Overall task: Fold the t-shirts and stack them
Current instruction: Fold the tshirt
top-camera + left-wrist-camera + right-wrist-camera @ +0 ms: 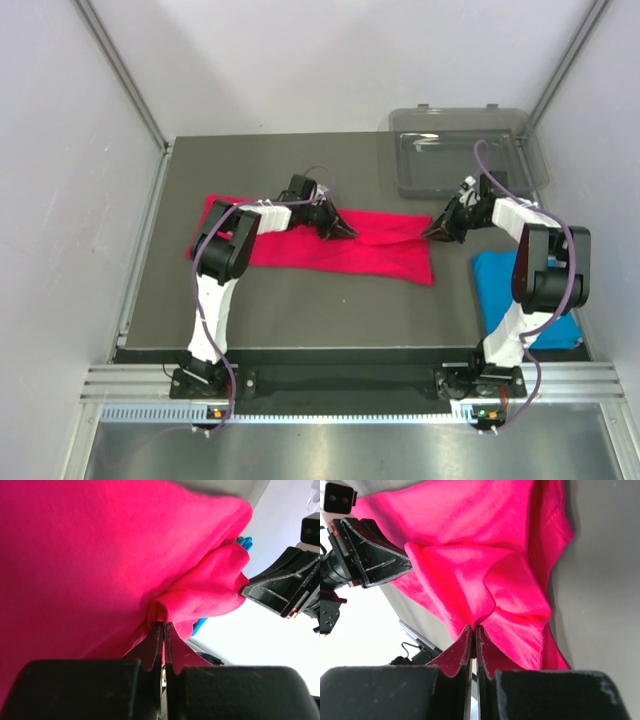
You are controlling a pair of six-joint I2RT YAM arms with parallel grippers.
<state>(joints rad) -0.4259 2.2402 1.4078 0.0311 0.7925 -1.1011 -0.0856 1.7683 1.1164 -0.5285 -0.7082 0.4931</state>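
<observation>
The crimson-pink t-shirt (300, 245) lies as a long folded band across the middle of the dark table. My left gripper (343, 229) is shut on a pinch of cloth below its upper edge (165, 611) near the middle. Facing it from the right, my right gripper (432, 231) is shut on the band's right end (475, 617). Between the two grips the cloth sags in a crease. The sky blue t-shirt (498, 292) lies folded at the table's right edge, partly hidden behind the right arm; a sliver of it (245, 542) shows in the left wrist view.
A clear grey plastic tray (468, 152) stands at the back right corner of the table. White walls with metal posts close in the left, back and right. Both arm bases sit on the rail at the near edge.
</observation>
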